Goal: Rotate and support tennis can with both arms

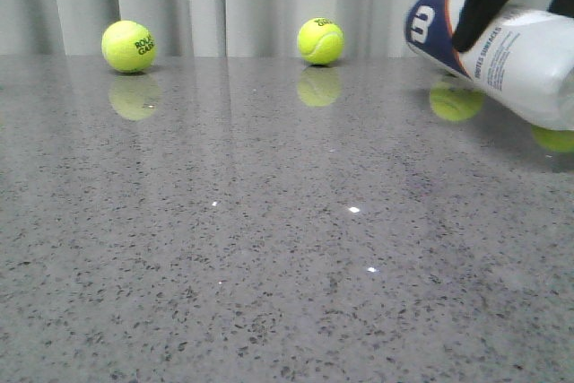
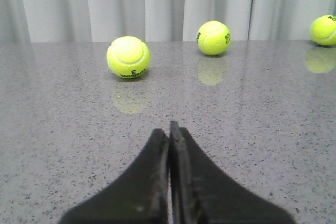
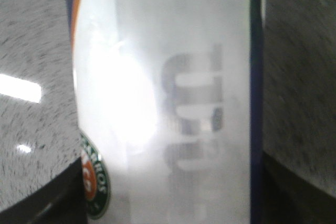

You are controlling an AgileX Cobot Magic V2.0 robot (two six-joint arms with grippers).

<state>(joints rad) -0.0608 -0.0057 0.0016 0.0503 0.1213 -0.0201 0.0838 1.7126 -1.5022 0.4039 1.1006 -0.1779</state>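
The tennis can [image 1: 502,51] sits in the upper right of the front frame, tilted and lifted off the table [image 1: 269,248] with its navy end toward centre; the right gripper [image 1: 489,2] appears clamped on it there, seemingly mid-rotation. The left gripper [image 2: 169,132] has its fingers pressed together on nothing. We judge the wide bare middle gives it room — only the balls [image 1: 320,40] along the back edge stand near.
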